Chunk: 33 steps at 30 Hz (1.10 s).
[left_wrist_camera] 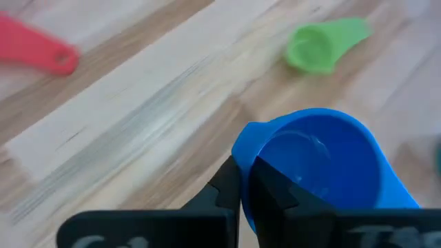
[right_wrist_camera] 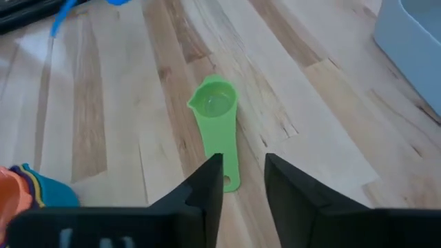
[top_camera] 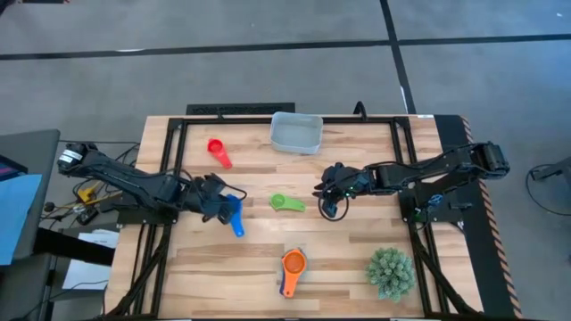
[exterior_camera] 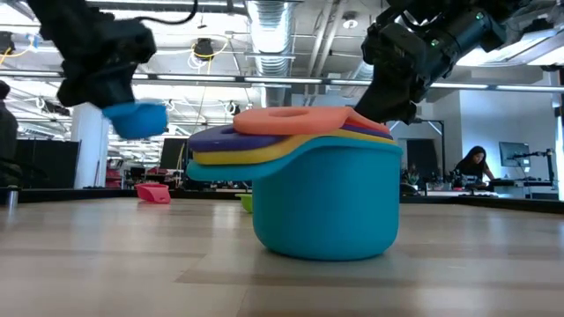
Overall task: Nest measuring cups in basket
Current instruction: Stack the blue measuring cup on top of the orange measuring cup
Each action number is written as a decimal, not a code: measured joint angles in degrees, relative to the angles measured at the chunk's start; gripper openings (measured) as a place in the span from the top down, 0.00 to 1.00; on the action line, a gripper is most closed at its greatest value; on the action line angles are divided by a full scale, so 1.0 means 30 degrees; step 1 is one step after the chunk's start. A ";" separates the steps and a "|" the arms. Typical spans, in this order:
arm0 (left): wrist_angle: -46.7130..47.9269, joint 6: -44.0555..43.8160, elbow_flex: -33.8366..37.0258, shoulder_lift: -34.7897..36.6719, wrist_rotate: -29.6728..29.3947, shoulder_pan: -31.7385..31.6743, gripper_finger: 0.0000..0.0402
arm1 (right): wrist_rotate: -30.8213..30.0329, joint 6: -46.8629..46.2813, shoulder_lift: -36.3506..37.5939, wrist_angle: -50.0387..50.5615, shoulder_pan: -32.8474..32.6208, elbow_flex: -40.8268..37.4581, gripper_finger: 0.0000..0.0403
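Left gripper [top_camera: 217,207]: clamped on the blue cup [top_camera: 235,212], lifted off the table [top_camera: 357,259], left of centre.
Right gripper [right_wrist_camera: 242,176]: fingers narrowly parted, held in the air just right of the green cup's handle.
Basket [top_camera: 296,132]: far edge, middle.
Red cup [top_camera: 218,151]: far left.
Nested stack [top_camera: 293,267]: near edge, orange on top.

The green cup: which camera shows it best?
The right wrist view: the green cup lies whole on the wood ahead of the right claw. The high view shows it small, the left wrist view blurred, the low view only a sliver.
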<state>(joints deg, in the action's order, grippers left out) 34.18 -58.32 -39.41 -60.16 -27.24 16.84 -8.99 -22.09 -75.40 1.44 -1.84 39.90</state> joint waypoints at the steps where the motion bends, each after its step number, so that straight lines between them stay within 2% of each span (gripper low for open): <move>1: -0.0458 0.0283 -0.0065 -0.0154 0.0008 0.0000 0.99 | 0.0007 0.0044 0.0074 0.0068 -0.0025 0.0000 0.71; 6: -0.1401 0.0596 -0.0951 -0.2011 0.0662 0.0022 0.99 | 0.0000 0.0030 0.1035 0.1137 0.0004 0.0000 0.82; 11: -0.1241 0.0926 -0.2801 -0.4537 0.1573 0.0022 0.99 | -0.0229 0.0030 0.2760 0.2263 -0.0010 0.0000 0.89; 13: -0.1070 0.1510 -0.3749 -0.5390 0.1543 0.0022 0.99 | -0.0847 -0.0095 0.3406 0.2832 -0.0039 0.0020 0.91; 17: -0.0522 0.2264 -0.6035 -0.7036 0.1565 0.0024 0.99 | -0.3435 -0.0897 0.4445 0.4472 -0.0271 0.0023 0.94; 21: 0.0080 0.3390 -0.8336 -0.8810 0.1996 0.0022 0.99 | -0.5110 -0.1455 0.5079 0.5838 -0.0536 0.0007 0.95; 26: 0.1562 0.4216 -1.1064 -1.0890 0.2450 -0.0051 0.99 | -0.5253 -0.1631 0.5190 0.6396 -0.0773 0.0001 0.93; 33: 0.3013 0.5162 -1.3861 -1.2449 0.2830 -0.0066 0.99 | -0.5180 -0.1639 0.5045 0.6593 -0.0906 0.0000 0.94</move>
<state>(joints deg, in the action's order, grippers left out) 43.22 -42.84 -80.99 -97.51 -18.75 16.64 -24.53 -27.00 -60.27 21.22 -4.56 39.90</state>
